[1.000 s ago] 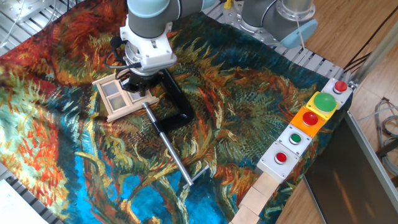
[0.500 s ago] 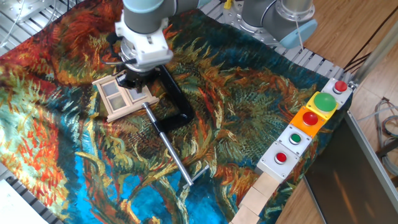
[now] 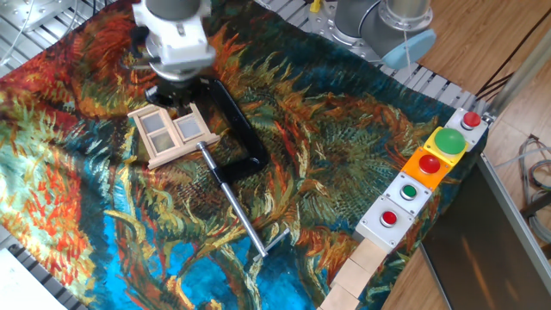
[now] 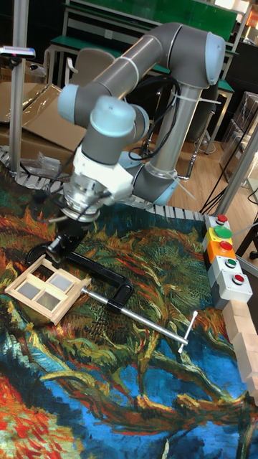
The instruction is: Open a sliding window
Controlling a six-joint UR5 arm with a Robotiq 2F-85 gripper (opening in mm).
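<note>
The sliding window (image 3: pixel 172 134) is a small pale wooden frame with three translucent panes and one open gap, lying flat on the patterned cloth. In the tall fixed view the sliding window (image 4: pixel 46 290) lies at the left. My gripper (image 3: pixel 176 93) hangs just past the window's far edge, above the cloth and apart from the frame. The gripper (image 4: pixel 63 245) shows dark fingers under the white wrist, and I cannot make out the gap between them. Nothing visible is held.
A black C-clamp (image 3: pixel 241 136) with a long steel screw (image 3: pixel 243 217) lies right beside the window. A row of button boxes (image 3: pixel 428 170) stands at the right edge, with pale wooden blocks (image 3: pixel 357 274) in front of it. The arm's base (image 3: pixel 379 21) is at the back.
My gripper has moved left and toward the far side, off the window's right pane to beyond its far edge. All three panes now show. The frame has stayed put.
</note>
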